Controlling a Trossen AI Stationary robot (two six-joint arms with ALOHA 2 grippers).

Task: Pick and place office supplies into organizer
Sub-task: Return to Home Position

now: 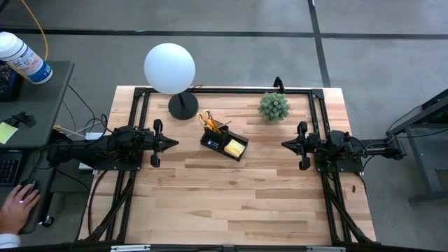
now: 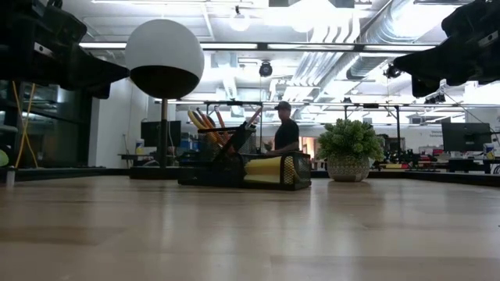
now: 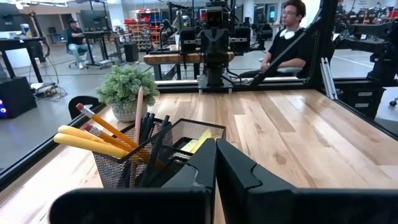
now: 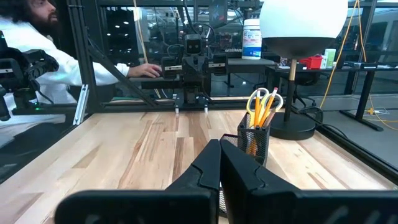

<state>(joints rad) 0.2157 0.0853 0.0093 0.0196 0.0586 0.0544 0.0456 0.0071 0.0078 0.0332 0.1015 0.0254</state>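
Observation:
The black mesh organizer [image 1: 224,142] stands on the wooden table, a little toward the far edge. Its taller section holds yellow-handled scissors [image 1: 205,120], orange pencils [image 3: 99,121] and black pens [image 3: 148,134], standing upright. A yellow sticky-note pad [image 1: 236,148] lies in a low compartment. My left gripper [image 1: 175,143] is shut at the table's left side and points level at the organizer, well clear of it. Opposite it, at the right side, my right gripper [image 1: 283,143] is also shut, level and clear of the organizer [image 4: 255,140].
A white globe lamp [image 1: 169,68] on a black base [image 1: 183,106] stands at the far edge, left of the organizer. A small green plant [image 1: 274,106] sits at the far right. A person's hand [image 1: 17,203] rests on a side desk to the left.

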